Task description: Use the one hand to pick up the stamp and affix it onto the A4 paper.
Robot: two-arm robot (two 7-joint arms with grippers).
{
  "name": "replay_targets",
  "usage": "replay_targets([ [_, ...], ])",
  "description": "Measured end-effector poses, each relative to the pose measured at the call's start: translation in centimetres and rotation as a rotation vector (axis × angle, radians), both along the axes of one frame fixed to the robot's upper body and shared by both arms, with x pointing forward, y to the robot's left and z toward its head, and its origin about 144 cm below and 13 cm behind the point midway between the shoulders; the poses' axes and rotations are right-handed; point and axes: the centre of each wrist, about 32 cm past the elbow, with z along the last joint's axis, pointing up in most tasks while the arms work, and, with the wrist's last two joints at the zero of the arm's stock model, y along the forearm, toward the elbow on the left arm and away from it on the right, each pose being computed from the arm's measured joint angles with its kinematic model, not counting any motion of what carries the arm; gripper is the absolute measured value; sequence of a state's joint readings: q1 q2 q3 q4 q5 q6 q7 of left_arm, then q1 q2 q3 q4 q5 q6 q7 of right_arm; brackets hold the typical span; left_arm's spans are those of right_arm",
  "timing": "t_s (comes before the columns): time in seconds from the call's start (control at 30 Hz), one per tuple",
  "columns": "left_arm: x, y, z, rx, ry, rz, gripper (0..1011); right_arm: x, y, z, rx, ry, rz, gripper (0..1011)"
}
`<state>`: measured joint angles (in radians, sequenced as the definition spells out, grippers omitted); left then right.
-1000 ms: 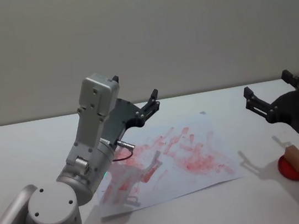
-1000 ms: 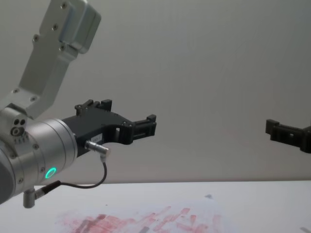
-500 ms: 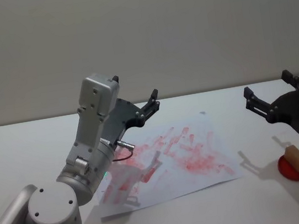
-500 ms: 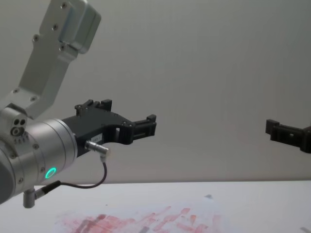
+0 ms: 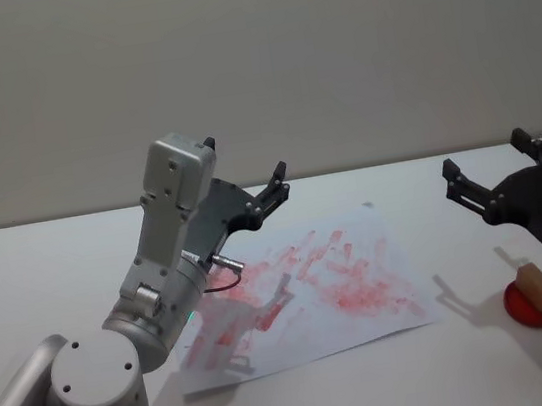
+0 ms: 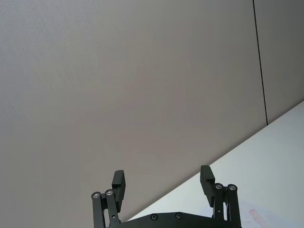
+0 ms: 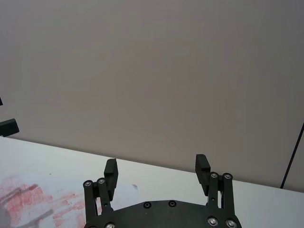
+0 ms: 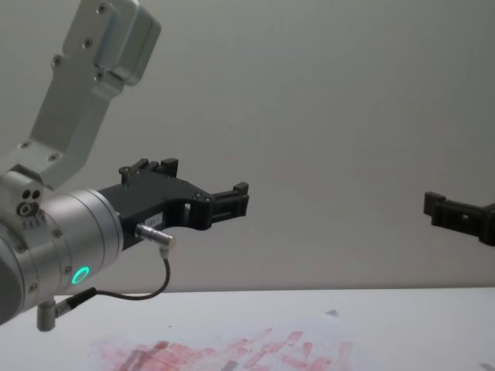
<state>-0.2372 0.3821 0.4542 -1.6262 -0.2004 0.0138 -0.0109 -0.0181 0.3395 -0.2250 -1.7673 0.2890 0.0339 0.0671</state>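
At right, above table (image 5: 57, 263), I see right gripper (image 5: 483, 157) wide open, holding nothing. Near it, stamp (image 5: 535, 284) sits on red pad (image 5: 520, 307), apart from A4 paper (image 5: 361, 271). Over paper hangs left gripper (image 6: 162, 175), open, empty.

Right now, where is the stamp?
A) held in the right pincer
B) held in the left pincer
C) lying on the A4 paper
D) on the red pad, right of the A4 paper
D: the stamp sits on the red pad, off the A4 paper, with the right pincer open and raised beside it, holding nothing.
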Motion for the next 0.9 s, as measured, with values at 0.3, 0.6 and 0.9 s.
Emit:
replay_targets([
  [0.3,0.0,0.0,0.0,0.000,0.000,0.000,1001,-1.9,-1.1,-0.3,0.001,0.027,-0.022,1001],
  [0.6,0.0,0.0,0.0,0.000,0.000,0.000,1001,-4.7,-3.2,-0.6,-0.040,0.114,-0.085,1001],
  [0.9,0.0,0.0,0.0,0.000,0.000,0.000,1001,-6.1,-4.6,-0.8,-0.092,0.193,-0.119,1001],
])
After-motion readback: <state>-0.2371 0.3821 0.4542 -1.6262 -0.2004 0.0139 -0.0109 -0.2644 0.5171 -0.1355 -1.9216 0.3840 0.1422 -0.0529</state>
